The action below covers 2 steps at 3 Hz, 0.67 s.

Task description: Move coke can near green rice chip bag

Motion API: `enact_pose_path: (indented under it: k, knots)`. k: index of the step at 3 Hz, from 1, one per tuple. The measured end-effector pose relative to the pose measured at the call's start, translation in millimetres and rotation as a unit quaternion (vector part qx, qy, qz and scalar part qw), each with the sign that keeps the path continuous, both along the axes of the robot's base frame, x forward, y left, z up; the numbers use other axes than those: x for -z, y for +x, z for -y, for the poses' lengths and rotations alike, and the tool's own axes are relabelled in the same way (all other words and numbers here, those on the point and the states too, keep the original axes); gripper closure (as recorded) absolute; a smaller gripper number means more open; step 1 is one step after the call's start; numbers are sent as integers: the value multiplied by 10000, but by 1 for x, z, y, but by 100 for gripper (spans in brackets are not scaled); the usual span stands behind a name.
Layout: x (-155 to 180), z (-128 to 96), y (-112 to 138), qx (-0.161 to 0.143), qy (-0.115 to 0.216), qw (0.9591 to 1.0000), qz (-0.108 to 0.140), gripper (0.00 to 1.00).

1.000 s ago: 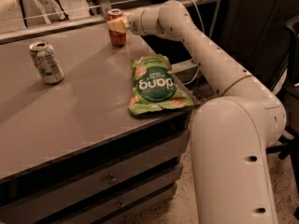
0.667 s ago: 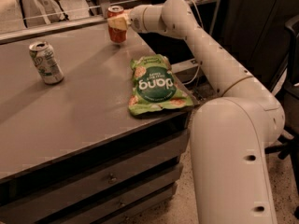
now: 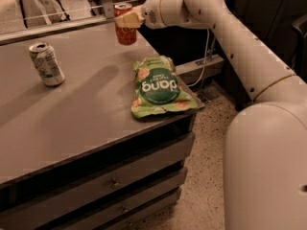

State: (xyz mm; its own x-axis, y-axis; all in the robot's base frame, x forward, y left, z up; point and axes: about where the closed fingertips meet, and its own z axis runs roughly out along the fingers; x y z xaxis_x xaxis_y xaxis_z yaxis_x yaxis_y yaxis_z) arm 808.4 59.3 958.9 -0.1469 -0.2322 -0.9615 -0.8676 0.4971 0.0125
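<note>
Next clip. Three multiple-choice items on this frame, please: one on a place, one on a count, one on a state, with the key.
1. Where does the flat light-green "dang" snack bag lie?
A) at the table's near right corner
B) at the table's far left edge
C) on the floor

2. How many cans are in view?
A) one
B) two
C) three

3. What does the gripper hold?
A) nothing
B) the bag
C) the small red coke can

Key:
1 A: the bag reaches the corner of the grey table.
2 B: the red can, plus a white-and-green can at the left.
3 C: the fingers clasp the red can's upper part, above the table's far edge.
</note>
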Motion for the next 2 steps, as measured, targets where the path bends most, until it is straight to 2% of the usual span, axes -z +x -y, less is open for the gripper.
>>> enact_pose_path:
  k: [1, 2]
  knots:
    - [7, 25, -48, -278, -184, 9982, -492, 100]
    - [12, 25, -54, -348, -227, 9975, -566, 100]
